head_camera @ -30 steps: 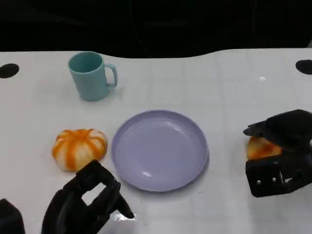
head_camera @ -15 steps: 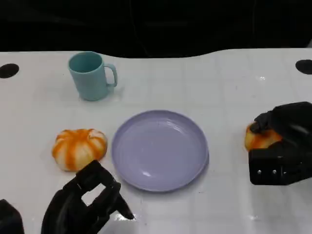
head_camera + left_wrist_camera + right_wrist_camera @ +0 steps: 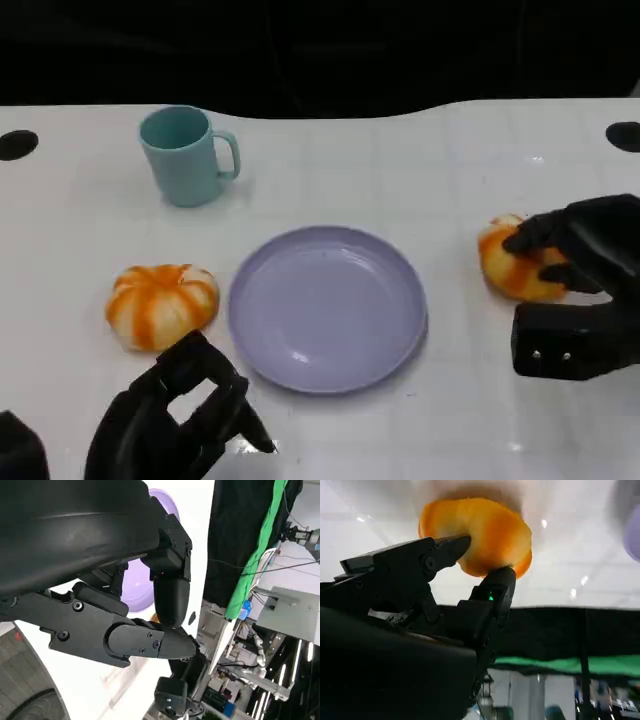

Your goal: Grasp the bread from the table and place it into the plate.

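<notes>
Right now, head view: you're at the grasp step. Your right hand (image 3: 575,255) is closing around the bread (image 3: 515,262), which sits on the worktop (image 3: 400,170) right of the plate (image 3: 328,305), apart from its rim. Fingers lie over the bread's top and near side; can't tell from here if it's lifted. Bread looks roundish and slightly flattened, no clear long axis, domed side up. Your left hand (image 3: 175,415) hangs near the plate's front-left edge, fingers curled in, holding nothing. Striped bun (image 3: 160,303) and teal mug (image 3: 185,155) stay out of it.

Left wrist view: left hand (image 3: 145,625) clenched on nothing, plate (image 3: 137,585) behind it.

Right wrist view: fingertips (image 3: 502,580) press the bread (image 3: 482,532) from two sides, so I'd call it gripped.

Next, my call: lift clear, carry left over the plate, lower, release.
</notes>
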Controlling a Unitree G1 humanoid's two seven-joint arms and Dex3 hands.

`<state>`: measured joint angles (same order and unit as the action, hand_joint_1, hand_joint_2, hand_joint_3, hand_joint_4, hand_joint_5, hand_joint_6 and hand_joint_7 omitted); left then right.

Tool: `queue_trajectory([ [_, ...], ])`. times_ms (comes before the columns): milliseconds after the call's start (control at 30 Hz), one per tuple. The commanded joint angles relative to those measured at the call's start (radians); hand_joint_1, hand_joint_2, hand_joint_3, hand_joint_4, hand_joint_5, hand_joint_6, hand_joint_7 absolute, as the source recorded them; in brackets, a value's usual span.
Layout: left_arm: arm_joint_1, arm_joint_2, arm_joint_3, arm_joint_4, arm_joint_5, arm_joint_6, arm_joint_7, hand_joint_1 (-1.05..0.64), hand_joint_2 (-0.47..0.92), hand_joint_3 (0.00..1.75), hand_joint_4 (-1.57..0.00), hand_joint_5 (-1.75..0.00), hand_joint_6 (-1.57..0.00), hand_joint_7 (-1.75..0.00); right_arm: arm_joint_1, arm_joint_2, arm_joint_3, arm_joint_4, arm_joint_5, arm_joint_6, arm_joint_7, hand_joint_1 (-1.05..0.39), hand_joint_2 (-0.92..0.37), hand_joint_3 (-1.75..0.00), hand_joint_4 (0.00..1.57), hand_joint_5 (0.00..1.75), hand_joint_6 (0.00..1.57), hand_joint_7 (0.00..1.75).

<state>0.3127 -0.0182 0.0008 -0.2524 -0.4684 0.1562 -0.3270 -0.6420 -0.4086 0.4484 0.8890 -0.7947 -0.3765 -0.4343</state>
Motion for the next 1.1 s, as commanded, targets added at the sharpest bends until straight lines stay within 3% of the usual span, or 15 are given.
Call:
queue_trajectory([
  [33, 0.004, 0.009, 0.002, -0.007, 0.006, -0.013, -0.006, -0.62, 0.92, 0.24, -0.69, -1.75, -0.52, -1.64, -0.011, 0.002, -0.021, 0.019, 0.035, -0.084, -0.09, -0.02, -0.51, -0.76, 0.98, 1.75, 1.06, 1.1],
  [67, 0.004, 0.009, 0.002, -0.006, 0.007, -0.015, -0.007, -0.62, 0.92, 0.24, -0.68, -1.75, -0.52, -1.64, -0.01, 0.003, -0.022, 0.019, 0.036, -0.1, -0.106, -0.01, -0.39, -1.01, 0.99, 1.75, 0.99, 1.27],
  [167, 0.002, 0.006, 0.003, -0.005, 0.003, -0.011, -0.002, -0.61, 0.92, 0.24, -0.68, -1.75, -0.51, -1.64, -0.008, 0.009, -0.028, 0.012, 0.044, -0.141, -0.138, 0.01, -0.28, -1.22, 0.99, 1.75, 0.92, 1.49],
  [400, -0.006, 0.007, 0.009, 0.012, 0.002, -0.018, -0.008, -0.61, 0.92, 0.24, -0.69, -1.75, -0.52, -1.63, 0.017, 0.032, -0.055, -0.064, 0.095, -0.212, -0.13, 0.03, -0.23, -1.37, 1.02, 1.75, 0.84, 1.67],
  [800, -0.009, 0.005, 0.01, 0.017, 0.002, -0.014, -0.003, -0.6, 0.92, 0.22, -0.7, -1.75, -0.55, -1.61, 0.041, 0.066, -0.092, -0.179, 0.157, -0.236, -0.056, 0.08, -0.14, -1.47, 1.04, 1.75, 0.82, 1.74],
  [1100, -0.017, 0.006, 0.01, 0.031, 0.008, -0.023, -0.007, -0.61, 0.92, 0.22, -0.7, -1.75, -0.55, -1.62, 0.048, 0.107, -0.098, -0.261, 0.179, -0.26, 0.015, 0.0, -0.11, -1.61, 1.06, 1.75, 0.84, 1.69],
])
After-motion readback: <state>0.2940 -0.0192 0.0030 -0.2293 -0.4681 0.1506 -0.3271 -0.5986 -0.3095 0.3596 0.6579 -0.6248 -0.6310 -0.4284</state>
